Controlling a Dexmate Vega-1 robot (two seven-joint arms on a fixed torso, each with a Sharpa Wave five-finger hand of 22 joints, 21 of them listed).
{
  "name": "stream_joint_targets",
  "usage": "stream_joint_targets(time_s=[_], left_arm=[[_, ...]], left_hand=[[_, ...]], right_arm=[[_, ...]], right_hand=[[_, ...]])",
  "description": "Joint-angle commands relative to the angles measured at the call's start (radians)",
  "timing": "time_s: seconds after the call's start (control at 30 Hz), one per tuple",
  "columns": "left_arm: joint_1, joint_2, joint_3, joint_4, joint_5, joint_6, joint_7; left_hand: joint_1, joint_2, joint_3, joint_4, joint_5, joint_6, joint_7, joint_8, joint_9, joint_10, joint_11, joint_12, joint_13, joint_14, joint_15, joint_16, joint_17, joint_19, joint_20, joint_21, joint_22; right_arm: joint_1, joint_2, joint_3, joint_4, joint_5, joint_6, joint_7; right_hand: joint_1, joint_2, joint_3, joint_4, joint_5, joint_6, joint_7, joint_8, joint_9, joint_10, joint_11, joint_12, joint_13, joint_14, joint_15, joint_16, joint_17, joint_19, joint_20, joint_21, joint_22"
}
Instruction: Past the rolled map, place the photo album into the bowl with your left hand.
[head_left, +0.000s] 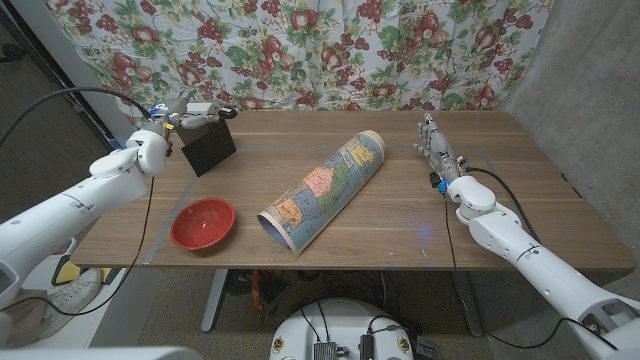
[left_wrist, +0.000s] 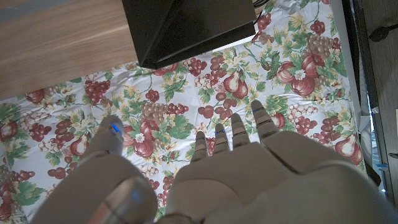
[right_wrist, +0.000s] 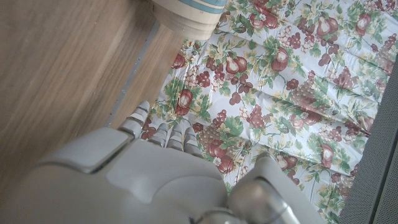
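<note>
Left hand (head_left: 196, 112) at the album's (head_left: 208, 147) top edge, far left of the table (head_left: 400, 225).
The black album stands tilted, its upper edge at the fingers; they do not pinch it. The red bowl (head_left: 203, 224) sits near-left, the rolled map (head_left: 323, 189) lies diagonally mid-table. The right hand (head_left: 437, 148) stands on edge at right, fingers straight and together, holding nothing.

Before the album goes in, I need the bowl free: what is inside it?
Nothing shows inside the red bowl: the head view shows only its bare red inside, right down to the bottom. No part of it is covered.
</note>
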Motion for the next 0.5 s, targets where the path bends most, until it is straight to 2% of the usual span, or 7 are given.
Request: stream_joint_targets(time_s=[0.03,0.37,0.5], left_arm=[[-0.014,0.018,0.004,-0.011,0.007,0.009,-0.057],[-0.040,0.022,0.019,0.000,0.026,0.005,-0.096],[-0.047,0.023,0.023,0.005,0.032,-0.001,-0.104]], left_hand=[[0.012,0.002,-0.005,0.002,0.003,0.003,0.002,-0.001,0.002,-0.002,0.000,0.000,0.005,0.007,-0.002,0.001,0.006,0.012,0.002,0.007,0.003],[0.018,0.000,-0.008,0.004,0.002,0.004,0.002,-0.005,0.002,-0.001,0.002,-0.003,0.005,-0.019,-0.002,-0.019,0.005,-0.009,0.003,-0.008,-0.002],[0.019,-0.003,-0.011,0.004,0.002,0.004,-0.003,-0.006,0.002,0.002,-0.005,-0.002,0.005,-0.024,-0.007,-0.023,0.005,-0.027,0.004,-0.018,-0.005]], right_arm=[[-0.020,-0.024,0.007,-0.036,0.003,-0.022,0.000],[-0.040,-0.028,0.016,-0.055,-0.009,-0.008,-0.025],[-0.041,-0.028,0.015,-0.056,-0.010,-0.005,-0.021]], right_hand=[[0.003,0.000,-0.003,0.001,0.007,0.012,0.000,0.004,0.003,0.003,0.003,-0.001,0.004,-0.003,0.001,0.005,0.001,0.001,0.002,0.004,0.003],[0.004,0.000,-0.004,0.001,0.007,0.012,-0.001,0.003,0.003,0.002,0.001,-0.001,0.004,-0.005,-0.003,0.004,0.000,0.000,0.003,0.003,0.003],[0.005,0.000,-0.004,0.000,0.007,0.011,-0.001,0.003,0.003,0.002,-0.001,-0.001,0.004,-0.006,-0.002,0.004,0.000,-0.001,0.003,0.003,0.003]])
